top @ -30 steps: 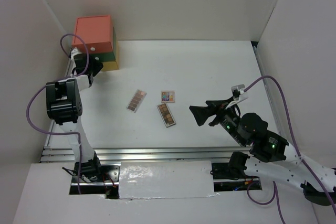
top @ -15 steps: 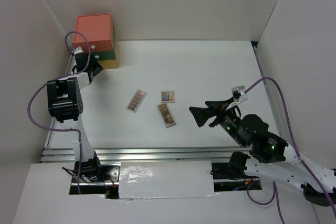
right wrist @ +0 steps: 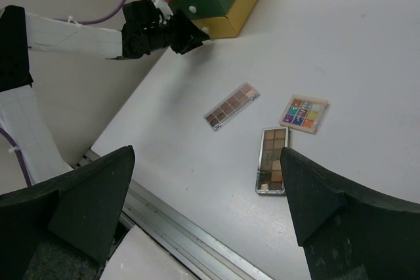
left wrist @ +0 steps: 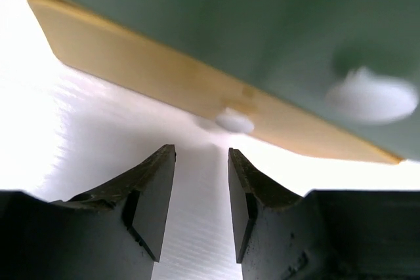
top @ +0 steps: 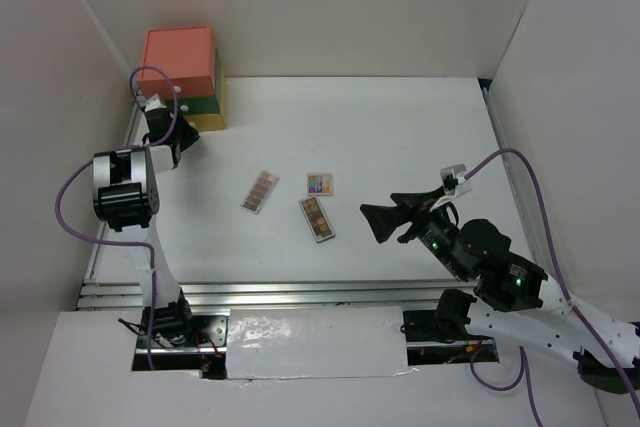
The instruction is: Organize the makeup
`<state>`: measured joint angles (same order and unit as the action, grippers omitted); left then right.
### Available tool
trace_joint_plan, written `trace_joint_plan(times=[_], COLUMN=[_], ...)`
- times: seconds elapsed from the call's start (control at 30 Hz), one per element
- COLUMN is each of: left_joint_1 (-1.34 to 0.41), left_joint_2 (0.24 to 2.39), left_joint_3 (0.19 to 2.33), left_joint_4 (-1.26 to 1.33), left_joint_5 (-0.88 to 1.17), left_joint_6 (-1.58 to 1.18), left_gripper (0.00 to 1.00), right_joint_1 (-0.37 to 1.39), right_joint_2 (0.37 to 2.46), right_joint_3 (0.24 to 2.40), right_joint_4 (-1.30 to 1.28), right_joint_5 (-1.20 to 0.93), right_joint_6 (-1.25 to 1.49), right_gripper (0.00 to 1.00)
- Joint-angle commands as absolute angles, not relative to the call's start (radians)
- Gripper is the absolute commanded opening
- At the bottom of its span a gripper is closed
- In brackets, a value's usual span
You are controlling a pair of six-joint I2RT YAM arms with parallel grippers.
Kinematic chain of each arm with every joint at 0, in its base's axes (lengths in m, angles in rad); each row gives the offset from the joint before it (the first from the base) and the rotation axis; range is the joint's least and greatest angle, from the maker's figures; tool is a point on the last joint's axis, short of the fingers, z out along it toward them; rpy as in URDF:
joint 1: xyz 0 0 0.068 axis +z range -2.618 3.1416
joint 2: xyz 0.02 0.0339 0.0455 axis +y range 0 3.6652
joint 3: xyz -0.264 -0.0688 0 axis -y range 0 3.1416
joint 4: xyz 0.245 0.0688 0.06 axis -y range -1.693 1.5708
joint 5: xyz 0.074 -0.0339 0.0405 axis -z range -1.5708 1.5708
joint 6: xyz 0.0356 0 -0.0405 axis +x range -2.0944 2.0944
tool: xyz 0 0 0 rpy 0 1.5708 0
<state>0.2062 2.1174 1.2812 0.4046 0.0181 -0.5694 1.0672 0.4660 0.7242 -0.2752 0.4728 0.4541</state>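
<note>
I see three flat palettes mid-table: the pinkish palette [top: 260,191] at 9 o'clock of the multicolour palette [top: 320,184], the brown palette [top: 317,219] at 6. The drawer box [top: 180,72] sits at 10 o'clock; my left gripper [left wrist: 200,155], narrowly parted and empty, faces its white knob [left wrist: 234,121]. The right gripper [top: 375,219] gapes wide, empty

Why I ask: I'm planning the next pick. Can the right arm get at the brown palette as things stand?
Probably yes. The right gripper is open and faces the brown palette, which lies flat on the table with nothing between them.
</note>
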Motion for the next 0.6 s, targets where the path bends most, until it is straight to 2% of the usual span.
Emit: trace_joint_plan(times=[0.0,0.57], left_joint_1=[0.209,0.206], left_joint_2=[2.097,2.100], left_joint_3=[1.229,1.227], left_joint_4=[0.579,0.678], left_joint_5=[0.061,0.043], left_joint_6=[-0.525,-0.491], left_gripper=[0.50,0.49], right_joint_1=[1.066,1.066], right_joint_2=[0.463,0.469], right_joint_3=[0.719,0.704], right_joint_4=[-0.230,-0.213], right_joint_5=[0.471,0.474], right_joint_6=[0.439,0.433], right_gripper=[1.00,1.00])
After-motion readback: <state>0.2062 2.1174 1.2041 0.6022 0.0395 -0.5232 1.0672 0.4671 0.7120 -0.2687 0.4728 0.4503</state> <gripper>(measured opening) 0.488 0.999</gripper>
